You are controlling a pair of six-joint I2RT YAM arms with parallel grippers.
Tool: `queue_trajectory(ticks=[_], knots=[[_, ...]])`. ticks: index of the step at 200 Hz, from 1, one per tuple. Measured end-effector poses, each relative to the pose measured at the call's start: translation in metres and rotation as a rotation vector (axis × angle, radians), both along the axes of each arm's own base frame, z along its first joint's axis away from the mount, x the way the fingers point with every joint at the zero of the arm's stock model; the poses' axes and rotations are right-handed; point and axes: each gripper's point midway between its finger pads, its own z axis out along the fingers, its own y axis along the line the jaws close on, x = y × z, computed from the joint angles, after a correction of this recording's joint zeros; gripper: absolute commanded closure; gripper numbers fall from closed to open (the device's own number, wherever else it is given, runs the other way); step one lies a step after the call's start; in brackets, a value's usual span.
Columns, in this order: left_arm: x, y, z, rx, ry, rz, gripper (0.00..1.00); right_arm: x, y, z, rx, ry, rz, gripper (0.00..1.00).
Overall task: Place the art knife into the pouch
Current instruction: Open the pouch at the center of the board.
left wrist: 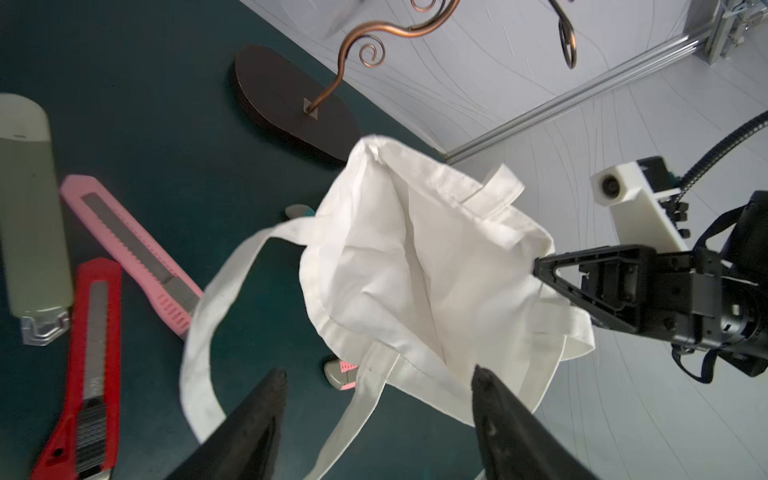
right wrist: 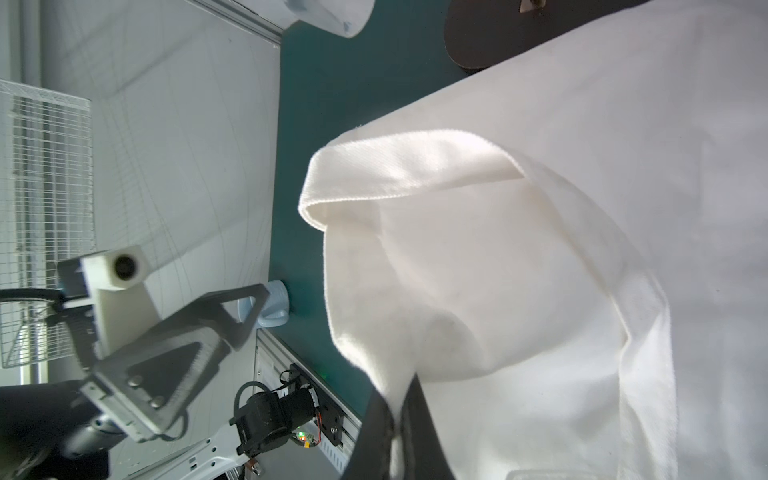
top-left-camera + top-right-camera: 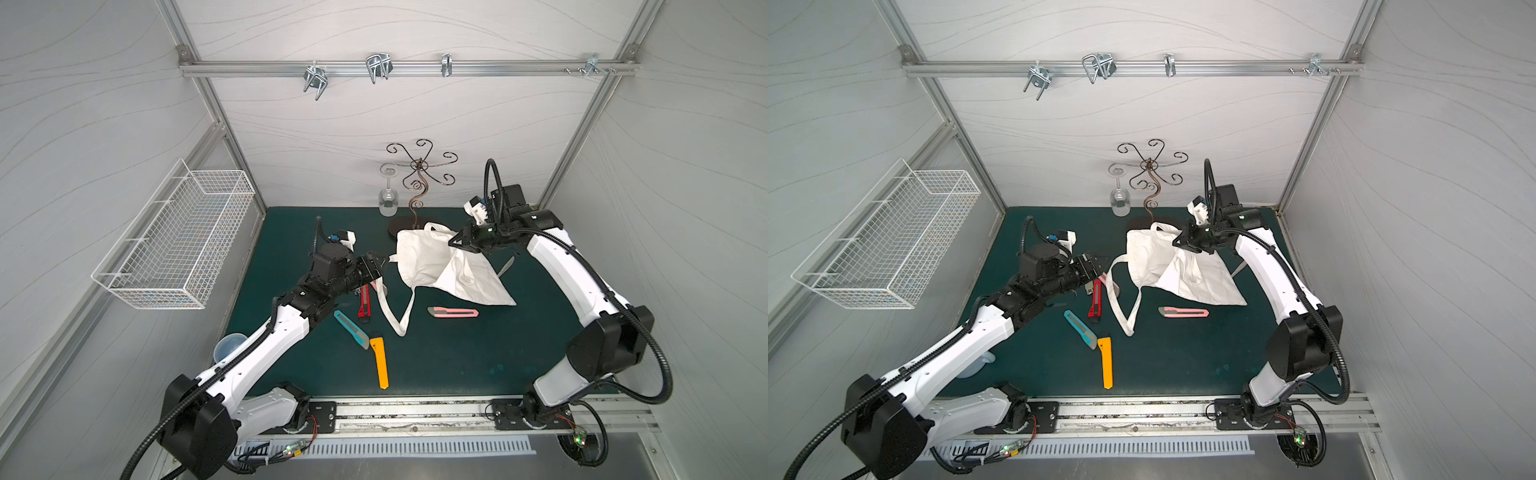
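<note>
Nearest the lens in the left wrist view stand the two black fingers (image 1: pixel 257 415) of the left gripper (image 1: pixel 380 371). They are spread apart, grasp nothing, and are aimed at the mouth of the pouch (image 1: pixel 395 257), a large off-white canvas tote bag with long loop handles. The right gripper (image 1: pixel 540 266) is clenched on the far rim of the pouch and holds it up, so the mouth gapes. No knife shows inside. Beside the pouch, on the dark green mat (image 1: pixel 166 124), lie a long pink plastic art knife (image 1: pixel 129 253), a red plastic art knife (image 1: pixel 91 365) and a grey-green plastic art knife (image 1: pixel 33 216). In the right wrist view the right gripper (image 2: pixel 399 386) pinches the canvas of the pouch (image 2: pixel 540 249), and the left gripper (image 2: pixel 245 324) is empty, apart from the pouch. In both top views the left gripper (image 3: pixel 384 262) (image 3: pixel 1102 266) hovers just beside the pouch (image 3: pixel 424 257) (image 3: pixel 1154 257). A teal plastic art knife (image 3: pixel 351 329), an orange plastic art knife (image 3: pixel 379 361) and a second pink plastic art knife (image 3: pixel 453 312) lie on the mat near the pouch. I judge that only the opening of the pouch is done. To pick a knife and drop it in remains.
</note>
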Motion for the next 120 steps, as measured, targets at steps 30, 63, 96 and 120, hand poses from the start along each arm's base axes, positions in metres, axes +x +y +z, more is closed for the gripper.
queue_trajectory(ticks=[30, 63, 96, 120], knots=[[-0.002, -0.011, -0.024, -0.02, 0.056, -0.025, 0.27, 0.002, 0.001, 0.013, 0.028, -0.022, 0.001, 1.0], [0.001, -0.019, -0.03, -0.051, 0.068, -0.041, 0.27, 0.001, 0.002, 0.017, 0.042, -0.021, 0.006, 1.0], [0.007, -0.028, -0.03, -0.081, 0.058, -0.059, 0.27, -0.003, 0.002, 0.024, 0.055, -0.032, 0.014, 1.0], [0.011, -0.034, -0.034, -0.097, 0.061, -0.074, 0.27, -0.007, 0.002, 0.033, 0.065, -0.051, 0.019, 1.0]])
